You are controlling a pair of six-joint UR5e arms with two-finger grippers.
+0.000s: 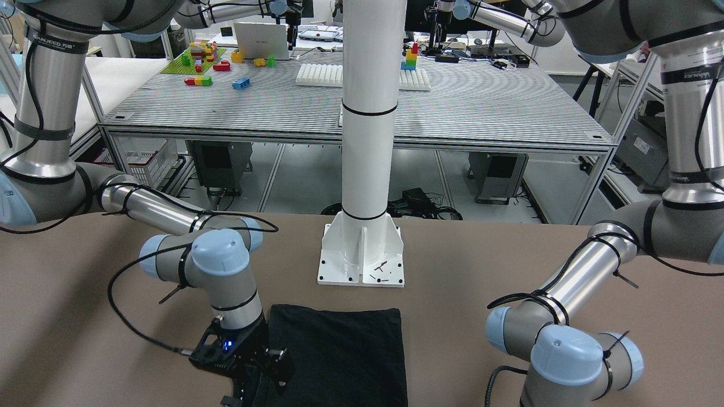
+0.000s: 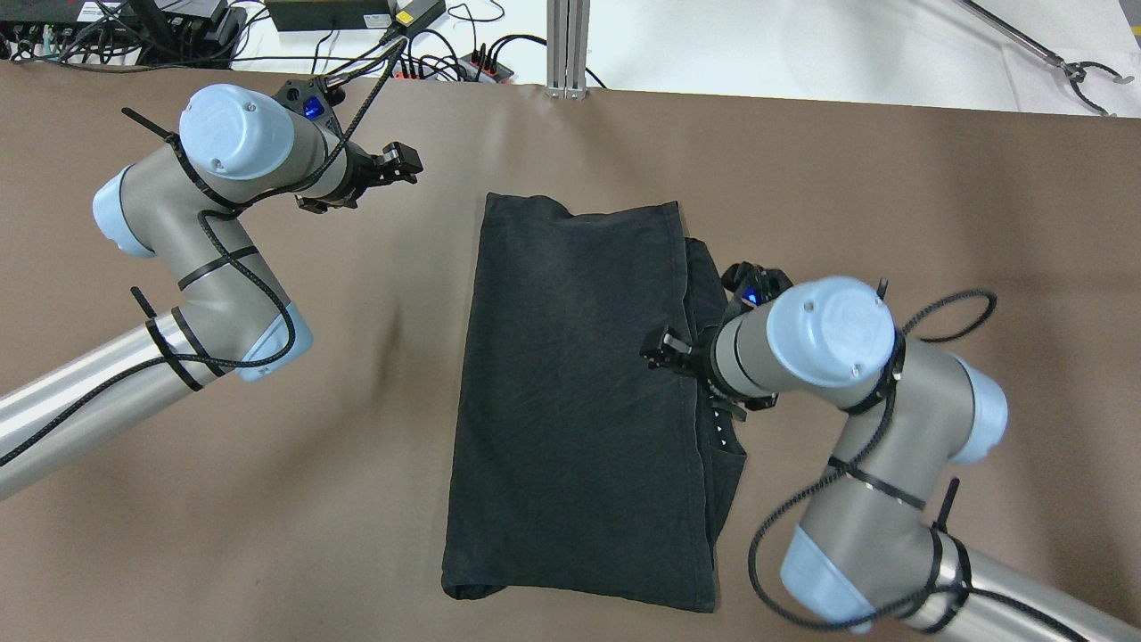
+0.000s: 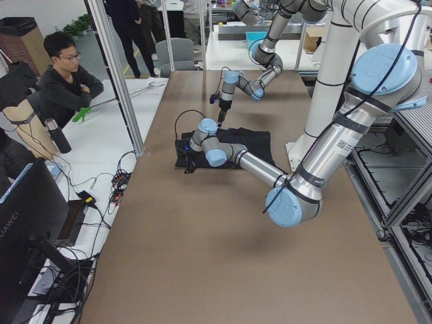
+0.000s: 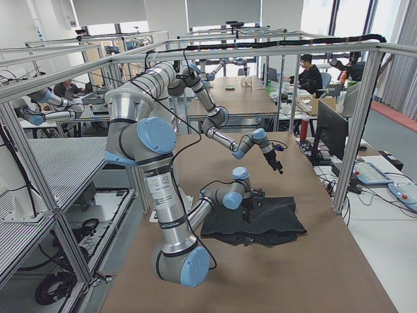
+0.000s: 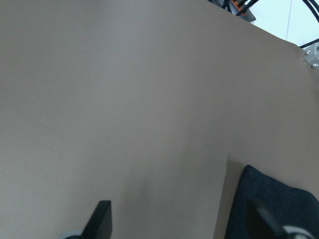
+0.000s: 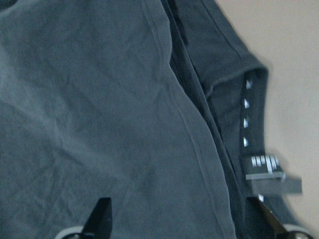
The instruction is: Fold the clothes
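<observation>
the black garment (image 2: 579, 401) lies flat in the middle of the brown table (image 2: 357, 499), folded into a long rectangle. a lower layer shows along its edge on the robot's right, with a hemmed border and a row of small pale marks (image 6: 245, 114). the right gripper (image 2: 664, 346) hangs low over that same edge, about halfway along the garment's length and pointing in toward the middle of the cloth. in the right wrist view its two fingers (image 6: 102, 214) stand wide apart with dark fabric spread beneath and between them. nothing is pinched, and whether the tips touch the cloth cannot be told. the left gripper (image 2: 403, 163) is well apart from the garment, out past its far corner on the robot's left and over bare table. its jaws are also spread wide and hold nothing, and in the left wrist view only one corner of the garment (image 5: 279, 204) enters at the lower right beside one finger. on the robot's side of the garment stands the white pillar (image 1: 367, 113) on its base plate (image 1: 362, 257), near the cloth's edge but not touching it.
</observation>
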